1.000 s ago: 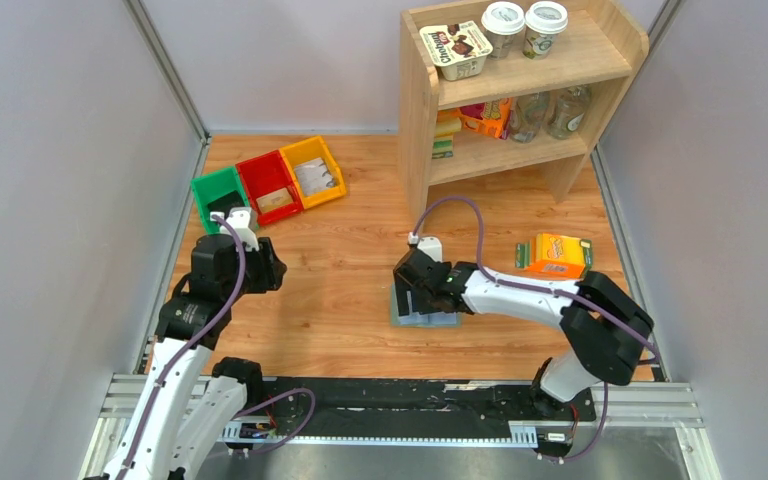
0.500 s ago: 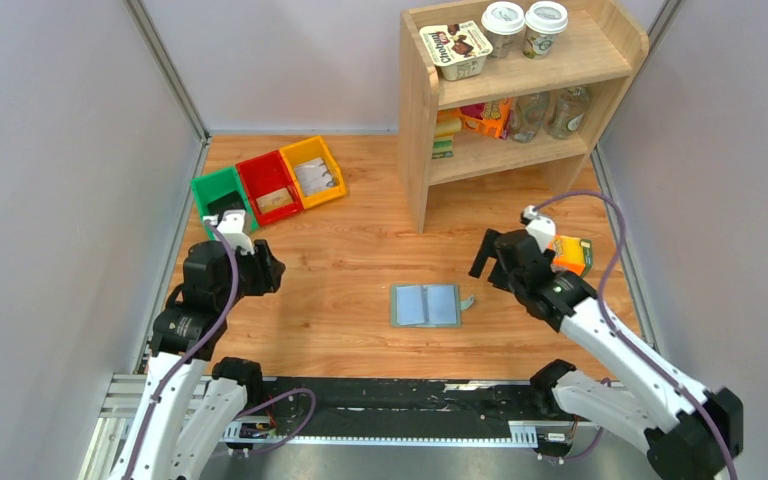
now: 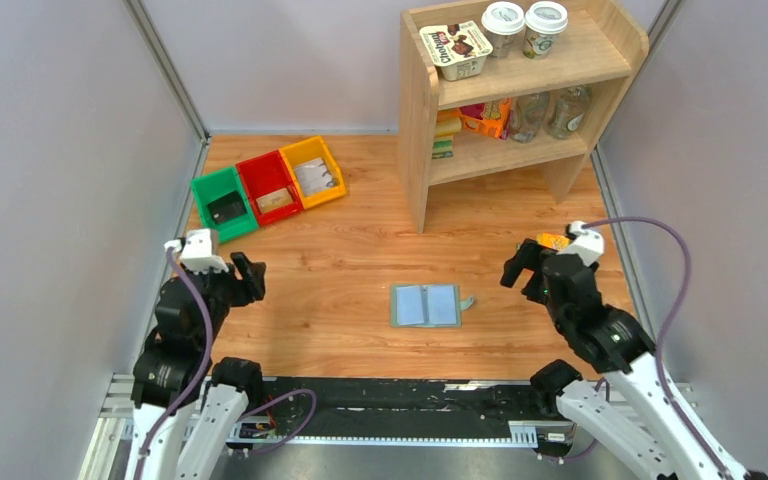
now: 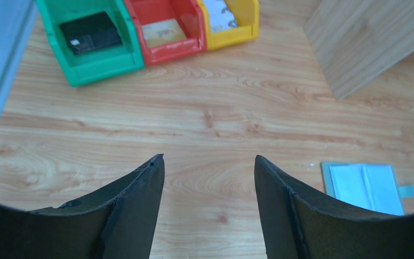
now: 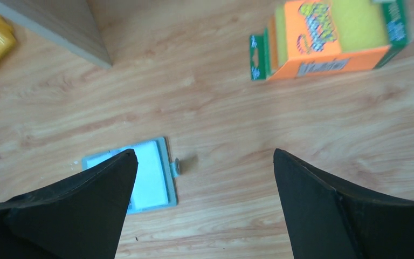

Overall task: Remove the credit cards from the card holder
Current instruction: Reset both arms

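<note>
The card holder (image 3: 426,305) lies spread open and flat on the wooden table, its pale blue panels up and its tab to the right. It also shows in the left wrist view (image 4: 364,183) and the right wrist view (image 5: 150,174). No card shows in its panels. A black credit card (image 4: 90,36) lies in the green bin (image 3: 222,203), a tan one (image 4: 163,32) in the red bin (image 3: 269,187) and a pale one (image 4: 219,11) in the yellow bin (image 3: 313,170). My left gripper (image 3: 248,278) (image 4: 209,159) hovers open and empty left of the holder. Right of the holder, my right gripper (image 3: 522,275) (image 5: 205,152) hangs wide open and empty.
A wooden shelf (image 3: 520,90) with cups, jars and cartons stands at the back right. An orange carton with green ends (image 5: 329,38) lies just beyond my right gripper, mostly hidden by the wrist in the top view. Grey walls close in both sides.
My right gripper has lifted off the card holder, opened wide and swung back to the right. The left arm has risen a little and its jaws have widened.
</note>
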Controlling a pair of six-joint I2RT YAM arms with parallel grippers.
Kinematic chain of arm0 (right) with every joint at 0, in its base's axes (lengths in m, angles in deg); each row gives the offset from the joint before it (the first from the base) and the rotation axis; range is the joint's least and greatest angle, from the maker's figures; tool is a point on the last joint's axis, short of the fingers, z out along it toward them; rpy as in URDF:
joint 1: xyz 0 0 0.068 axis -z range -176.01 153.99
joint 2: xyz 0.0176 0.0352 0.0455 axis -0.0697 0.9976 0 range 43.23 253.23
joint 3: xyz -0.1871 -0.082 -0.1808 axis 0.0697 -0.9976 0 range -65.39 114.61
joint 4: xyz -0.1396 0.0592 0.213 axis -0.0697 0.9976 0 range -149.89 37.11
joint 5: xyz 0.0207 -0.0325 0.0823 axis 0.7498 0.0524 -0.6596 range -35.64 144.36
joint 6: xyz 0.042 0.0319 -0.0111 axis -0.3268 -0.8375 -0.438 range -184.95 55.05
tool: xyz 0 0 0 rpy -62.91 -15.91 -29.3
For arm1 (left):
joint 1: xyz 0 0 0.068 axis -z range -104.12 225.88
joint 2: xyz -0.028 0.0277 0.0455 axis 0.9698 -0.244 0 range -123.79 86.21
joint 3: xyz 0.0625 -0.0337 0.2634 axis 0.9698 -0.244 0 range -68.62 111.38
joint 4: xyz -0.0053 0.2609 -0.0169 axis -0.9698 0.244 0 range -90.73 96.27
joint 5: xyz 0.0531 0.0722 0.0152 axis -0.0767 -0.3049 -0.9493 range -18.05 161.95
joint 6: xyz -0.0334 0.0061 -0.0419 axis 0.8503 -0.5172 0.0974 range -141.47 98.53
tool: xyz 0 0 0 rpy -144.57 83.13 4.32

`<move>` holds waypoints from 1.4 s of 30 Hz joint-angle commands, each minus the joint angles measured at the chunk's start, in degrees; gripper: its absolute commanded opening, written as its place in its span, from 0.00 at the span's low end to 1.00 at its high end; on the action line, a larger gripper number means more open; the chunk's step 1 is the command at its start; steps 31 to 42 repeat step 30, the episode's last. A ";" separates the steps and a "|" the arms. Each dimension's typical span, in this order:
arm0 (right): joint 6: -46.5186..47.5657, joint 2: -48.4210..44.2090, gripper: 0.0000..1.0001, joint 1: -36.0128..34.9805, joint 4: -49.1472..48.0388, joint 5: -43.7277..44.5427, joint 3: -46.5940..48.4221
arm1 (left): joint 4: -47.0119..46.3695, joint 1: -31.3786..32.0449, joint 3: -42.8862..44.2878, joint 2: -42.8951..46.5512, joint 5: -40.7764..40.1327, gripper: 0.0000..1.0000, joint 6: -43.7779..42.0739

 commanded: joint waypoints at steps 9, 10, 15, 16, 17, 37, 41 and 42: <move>15.46 -28.54 1.00 0.20 2.44 23.19 8.79 | 3.69 -0.26 4.47 12.35 -22.50 0.73 0.15; 16.51 -30.83 1.00 0.11 1.39 23.55 7.74 | 3.86 -0.18 3.76 12.80 -22.86 0.72 0.15; 18.37 -37.63 1.00 0.20 -0.73 25.57 4.47 | 1.93 -0.26 -0.10 17.27 -23.83 0.72 0.07; 18.98 -37.45 1.00 0.11 -1.34 24.88 4.13 | 1.05 -0.18 -0.28 17.72 -23.66 0.73 -0.11; 19.85 -37.27 1.00 0.11 -2.04 24.00 3.43 | 0.70 -0.17 -0.63 18.42 -23.31 0.73 -0.29; 18.28 -38.41 1.00 0.11 -1.87 28.21 2.45 | 0.52 -0.17 -0.90 17.11 -23.13 0.73 0.15; 18.28 -38.41 1.00 0.11 -1.87 28.21 2.45 | 0.52 -0.17 -0.90 17.11 -23.13 0.73 0.15; 18.28 -38.41 1.00 0.11 -1.87 28.21 2.45 | 0.52 -0.17 -0.90 17.11 -23.13 0.73 0.15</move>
